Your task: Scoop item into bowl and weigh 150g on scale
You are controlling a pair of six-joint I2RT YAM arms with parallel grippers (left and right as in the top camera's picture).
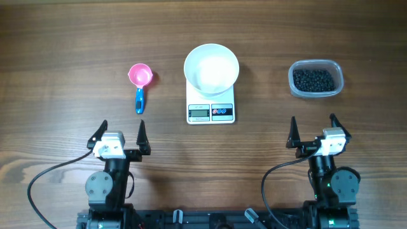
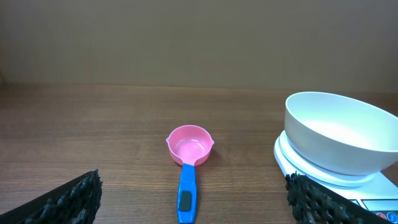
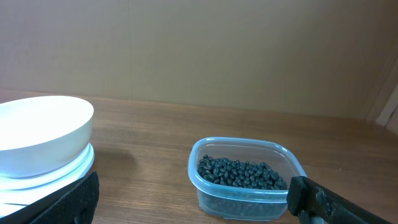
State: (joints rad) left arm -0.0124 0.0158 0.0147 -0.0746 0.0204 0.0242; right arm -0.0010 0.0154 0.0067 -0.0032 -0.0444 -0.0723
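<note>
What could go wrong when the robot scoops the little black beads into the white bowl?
The scoop lies flat with a thin handle, so the open left hand might grab it crooked and drop it.
The beads sit far across from the bowl, so some may roll off on the way.
The bowl just rests on the small scale; a bump could shove it off.
</note>
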